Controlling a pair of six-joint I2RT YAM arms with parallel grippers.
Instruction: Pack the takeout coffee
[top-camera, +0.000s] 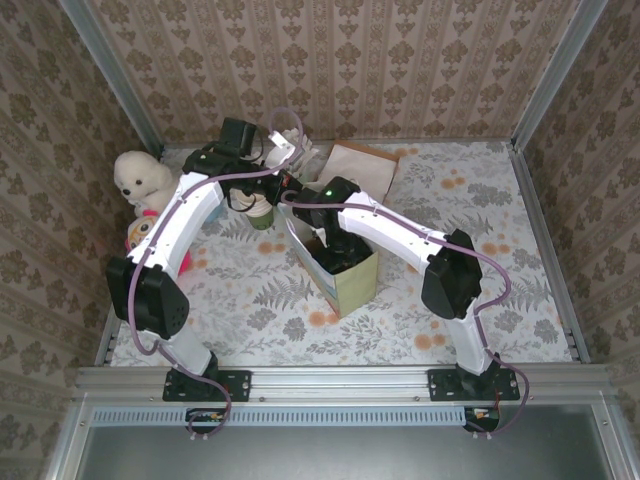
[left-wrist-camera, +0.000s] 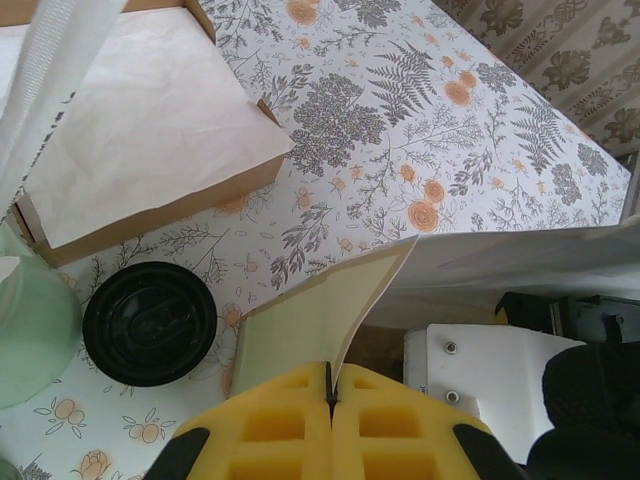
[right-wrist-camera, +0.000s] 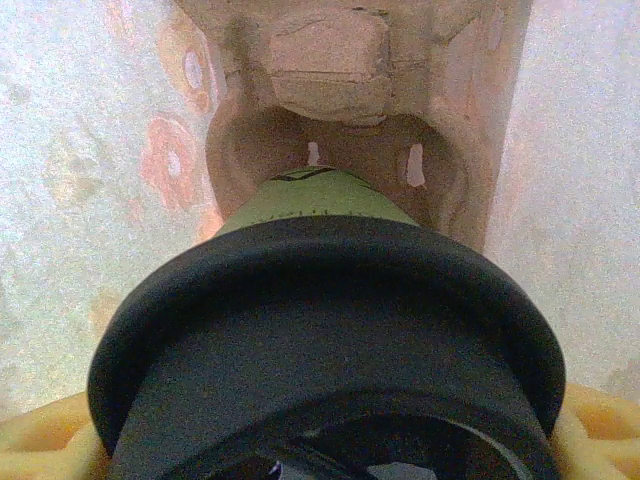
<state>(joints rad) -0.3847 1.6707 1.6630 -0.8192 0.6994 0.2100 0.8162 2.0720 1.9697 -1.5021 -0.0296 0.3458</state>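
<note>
From the top view, the right half of the surface (top-camera: 520, 250) lies open to me. The bag (top-camera: 352, 285) stands mid-frame, my right arm (top-camera: 395, 232) filling its mouth. The left is crowded: plush toy (top-camera: 140, 178), cups (top-camera: 262, 214), a black lid (left-wrist-camera: 150, 322), and a flat box (top-camera: 362, 165) at upper centre. Inside, bag walls crowd the takeout coffee (right-wrist-camera: 320, 330) on both sides.

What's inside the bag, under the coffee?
In the bag, a brown moulded carrier lies at the bottom, the coffee above one pocket. Its black lid leaves the cup's lower end in view against the carrier.
</note>
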